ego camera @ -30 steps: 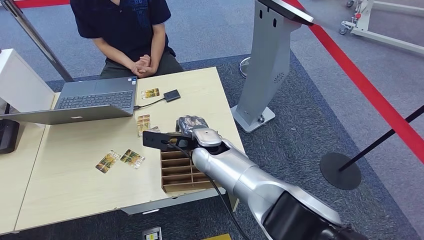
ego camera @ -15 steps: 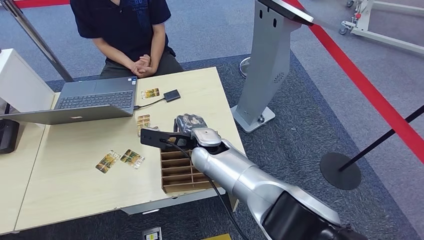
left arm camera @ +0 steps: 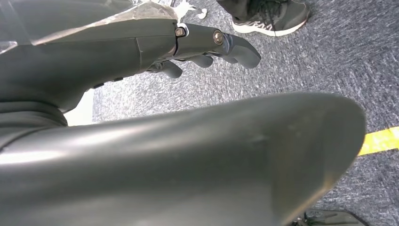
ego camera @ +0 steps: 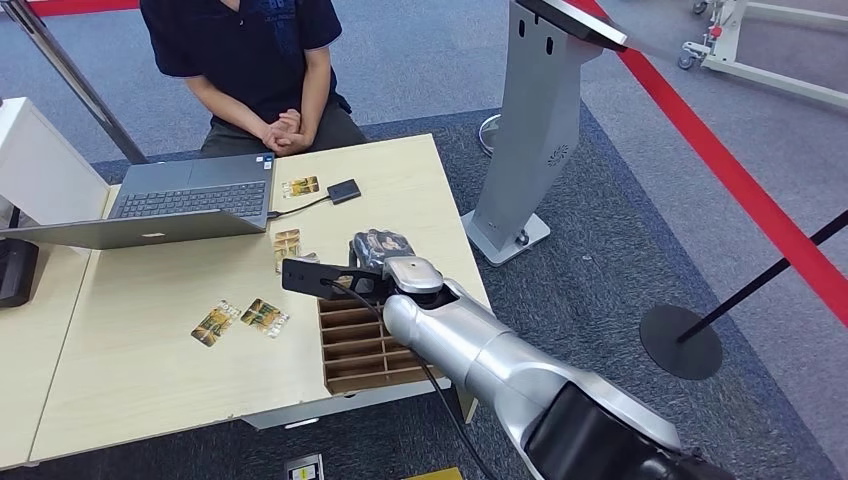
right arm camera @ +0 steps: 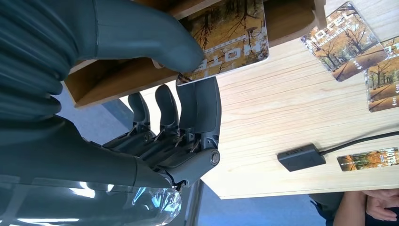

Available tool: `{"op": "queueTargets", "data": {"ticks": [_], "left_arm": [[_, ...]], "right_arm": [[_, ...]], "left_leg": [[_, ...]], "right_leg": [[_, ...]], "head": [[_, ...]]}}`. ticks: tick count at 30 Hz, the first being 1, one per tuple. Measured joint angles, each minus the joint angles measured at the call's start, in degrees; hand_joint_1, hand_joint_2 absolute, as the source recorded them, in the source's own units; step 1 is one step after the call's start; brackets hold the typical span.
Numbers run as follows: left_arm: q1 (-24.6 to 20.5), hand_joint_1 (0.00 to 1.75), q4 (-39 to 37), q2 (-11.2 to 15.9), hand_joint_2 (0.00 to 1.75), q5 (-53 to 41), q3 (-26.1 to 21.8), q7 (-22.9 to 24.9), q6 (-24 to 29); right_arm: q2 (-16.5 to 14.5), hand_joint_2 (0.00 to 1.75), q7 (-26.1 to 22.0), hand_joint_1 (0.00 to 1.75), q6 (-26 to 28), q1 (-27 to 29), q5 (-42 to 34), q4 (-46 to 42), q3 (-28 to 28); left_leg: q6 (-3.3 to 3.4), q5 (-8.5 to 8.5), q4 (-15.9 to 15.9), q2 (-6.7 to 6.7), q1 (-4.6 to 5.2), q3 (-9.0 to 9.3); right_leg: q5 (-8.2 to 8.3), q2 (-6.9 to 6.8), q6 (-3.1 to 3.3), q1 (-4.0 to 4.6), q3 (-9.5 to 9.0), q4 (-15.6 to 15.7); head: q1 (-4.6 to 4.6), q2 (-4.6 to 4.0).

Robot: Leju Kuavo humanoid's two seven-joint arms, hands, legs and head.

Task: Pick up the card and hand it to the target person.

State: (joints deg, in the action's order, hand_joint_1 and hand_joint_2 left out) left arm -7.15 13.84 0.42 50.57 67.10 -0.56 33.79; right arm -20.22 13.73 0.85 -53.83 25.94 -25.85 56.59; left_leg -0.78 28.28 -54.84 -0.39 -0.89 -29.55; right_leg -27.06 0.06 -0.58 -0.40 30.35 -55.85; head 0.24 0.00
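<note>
Lower centre of head view: wooden divider box (ego camera: 365, 345) on table (ego camera: 150, 370). Right hand (ego camera: 380, 255) at box's far end, thumb (right arm camera: 141, 35) and fingers (right arm camera: 202, 108) pinching card (right arm camera: 228, 35). Left hand (left arm camera: 141, 47) hanging above carpet, fingers curled, holding nothing. Centre-left: loose cards (ego camera: 240, 318). Upper left: laptop (ego camera: 180, 200), seated person (ego camera: 255, 60).

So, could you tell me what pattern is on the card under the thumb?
The card shows autumn trees, orange-brown; clearest in the right wrist view.
</note>
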Motion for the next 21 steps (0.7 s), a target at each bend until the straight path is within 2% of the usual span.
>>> {"op": "queueTargets", "data": {"ticks": [14,21], "left_arm": [[0.0,0.00,0.0,0.0,0.00,0.0,0.0,0.0,-0.2],[0.0,0.00,0.0,0.0,0.00,0.0,0.0,0.0,-0.2]], "right_arm": [[0.0,1.75,-1.3,1.40,1.2,0.0,-1.0,0.1,0.0],[0.0,1.75,-1.4,1.51,1.4,0.0,-1.4,0.0,0.0]], "left_leg": [[0.00,0.00,0.0,0.00,0.00,0.00],[0.00,0.00,0.0,0.00,0.00,-0.01]], "right_leg": [[0.00,0.00,0.00,0.00,0.00,0.0],[0.00,0.00,0.00,0.00,0.00,0.0]], "head": [[-0.01,0.00],[0.00,0.00]]}}
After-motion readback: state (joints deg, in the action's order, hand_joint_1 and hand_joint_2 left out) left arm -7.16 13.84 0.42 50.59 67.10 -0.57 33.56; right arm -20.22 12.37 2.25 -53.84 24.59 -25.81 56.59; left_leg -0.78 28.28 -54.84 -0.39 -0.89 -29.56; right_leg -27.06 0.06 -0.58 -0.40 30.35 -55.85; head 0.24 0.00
